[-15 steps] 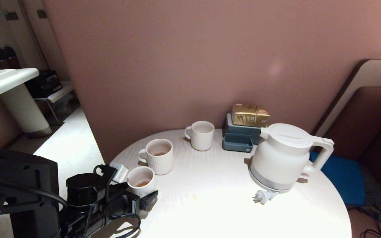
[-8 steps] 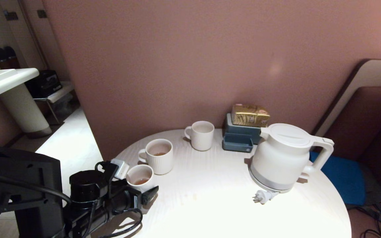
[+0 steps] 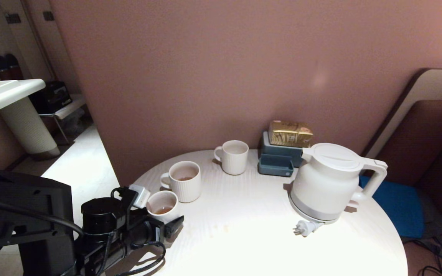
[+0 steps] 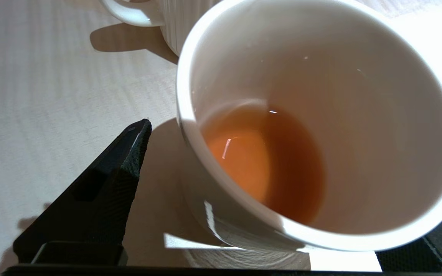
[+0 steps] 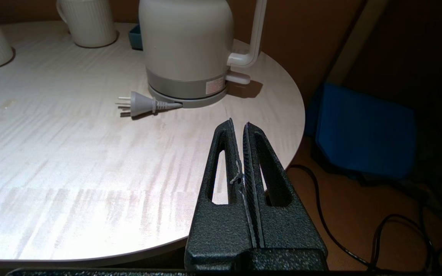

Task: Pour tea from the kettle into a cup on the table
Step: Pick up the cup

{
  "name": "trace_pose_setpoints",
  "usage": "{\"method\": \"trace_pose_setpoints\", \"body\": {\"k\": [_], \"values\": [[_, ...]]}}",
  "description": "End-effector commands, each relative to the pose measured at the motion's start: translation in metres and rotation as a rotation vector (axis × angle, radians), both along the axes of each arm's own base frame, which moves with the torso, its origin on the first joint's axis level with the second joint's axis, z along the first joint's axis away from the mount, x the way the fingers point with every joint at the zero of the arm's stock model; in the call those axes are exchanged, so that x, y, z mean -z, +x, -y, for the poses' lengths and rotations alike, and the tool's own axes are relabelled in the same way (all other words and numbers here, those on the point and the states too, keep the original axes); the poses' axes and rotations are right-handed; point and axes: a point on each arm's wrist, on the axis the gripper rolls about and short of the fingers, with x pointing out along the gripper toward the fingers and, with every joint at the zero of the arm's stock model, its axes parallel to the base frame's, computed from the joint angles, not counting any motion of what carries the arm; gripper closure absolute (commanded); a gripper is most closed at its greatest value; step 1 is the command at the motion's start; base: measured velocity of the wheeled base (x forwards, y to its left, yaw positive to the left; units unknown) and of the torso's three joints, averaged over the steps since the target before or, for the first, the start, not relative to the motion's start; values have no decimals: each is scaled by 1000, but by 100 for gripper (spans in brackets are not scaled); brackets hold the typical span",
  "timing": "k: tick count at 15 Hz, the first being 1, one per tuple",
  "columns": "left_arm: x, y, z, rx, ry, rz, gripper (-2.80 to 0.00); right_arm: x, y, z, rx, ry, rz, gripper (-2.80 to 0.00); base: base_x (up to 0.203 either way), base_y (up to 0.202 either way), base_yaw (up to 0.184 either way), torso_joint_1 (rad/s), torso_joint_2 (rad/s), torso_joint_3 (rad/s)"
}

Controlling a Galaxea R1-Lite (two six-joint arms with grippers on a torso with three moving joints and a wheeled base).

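Item: cup (image 3: 162,207), small, plain, handleless, upright on the worktop (image 3: 244,237) near its left edge, a shallow pool of tea (image 4: 263,161) in the bottom. It stands between the jaws of the left gripper (image 3: 159,220), which are spread wide, one finger (image 4: 102,191) just beside the wall with a gap showing, the other at the far side; whether either touches cannot be told. Nothing is grasped. Item: kettle (image 3: 330,182), upright on its base, lid on, well apart from these jaws across the worktop, handle turned away from the cup, plug (image 5: 138,104) lying loose. Right gripper (image 5: 240,126): jaws clenched on nothing, level with the worktop edge, kettle ahead of them and much the nearer to this arm. Judgement: the cup is bracketed for a grasp; closing would take it across its width.
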Motion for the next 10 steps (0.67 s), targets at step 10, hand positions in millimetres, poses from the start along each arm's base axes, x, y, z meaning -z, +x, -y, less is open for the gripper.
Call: {"method": "trace_pose_setpoints", "body": {"k": [10], "values": [[-2,7,2,-47,16,64,-280,0,0,0,0,0,0,0,0,0,0,0,0,0]]}}
